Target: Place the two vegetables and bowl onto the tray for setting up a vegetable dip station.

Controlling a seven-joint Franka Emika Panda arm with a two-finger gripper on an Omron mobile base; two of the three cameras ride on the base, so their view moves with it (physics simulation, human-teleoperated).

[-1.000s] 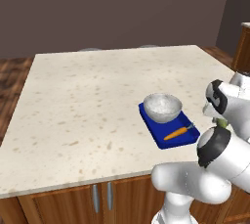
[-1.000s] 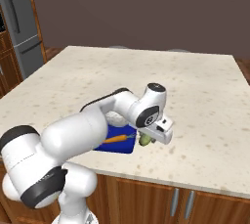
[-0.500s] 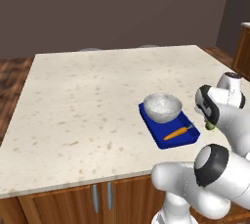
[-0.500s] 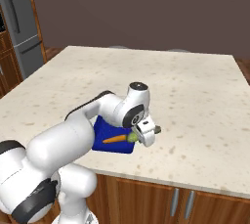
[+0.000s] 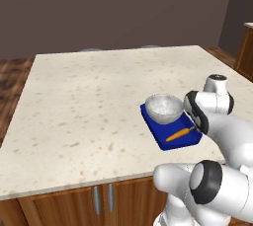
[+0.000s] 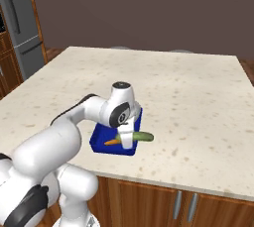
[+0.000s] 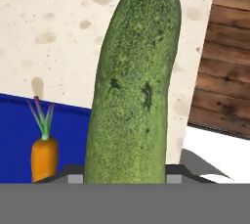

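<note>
My gripper [image 6: 130,138] is shut on the dark green cucumber [image 6: 142,136], which it holds level just above the blue tray's [image 6: 99,138] near right corner. In the hand view the cucumber [image 7: 134,91] rises between the fingers, with the carrot [image 7: 44,157] lying on the tray [image 7: 73,130] beside it. The speckled whitish bowl [image 5: 164,107] stands on the far end of the tray [image 5: 159,135], and the orange carrot [image 5: 179,134] lies on its near end. In the left base view my own arm hides the hand.
The tray sits near the front right part of a wide speckled stone counter [image 5: 89,101]. Wooden cabinet doors [image 6: 183,201] run below its front edge. A grey fridge [image 6: 20,28] stands far left, and wood floor shows past the counter's edge.
The arm has swung the cucumber from beside the tray toward it, so it now hangs over the tray's corner next to the carrot. Bowl and carrot have not moved.
</note>
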